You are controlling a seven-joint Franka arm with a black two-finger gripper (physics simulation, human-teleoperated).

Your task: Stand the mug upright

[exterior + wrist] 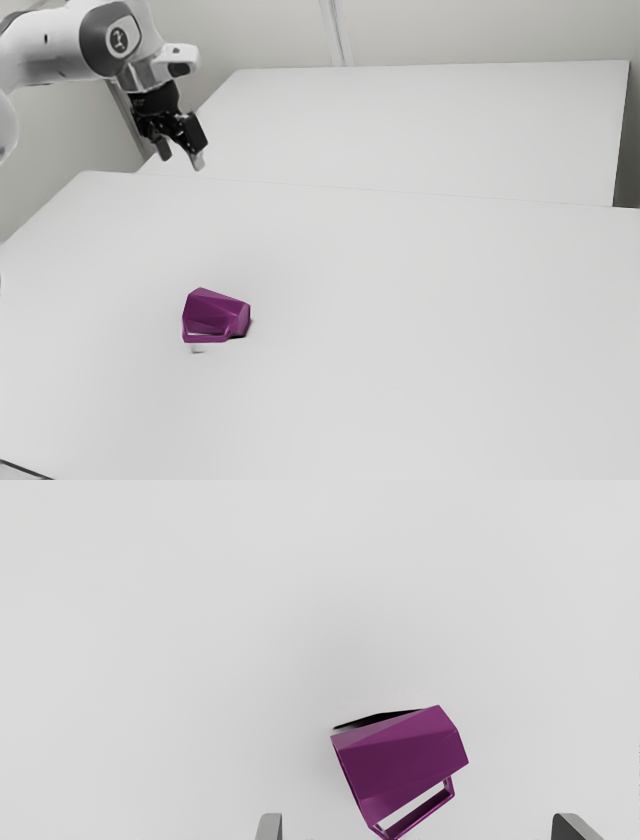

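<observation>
High over the back of the table, at the exterior view's upper left, is the black gripper (181, 160), well above and away from the mug. A purple faceted mug (215, 316) lies on its side on the table, with its handle toward the camera side. In the wrist view the mug (402, 760) shows its flat-sided body and its angular handle (422, 812). The gripper (417, 825) is open, its two fingertips wide apart with nothing gripped between them.
The mug rests on a wide white table (420, 340). Behind it is another pale flat surface (430, 130), with walls beyond. A thin dark line (25, 469) crosses the exterior view's lower left corner.
</observation>
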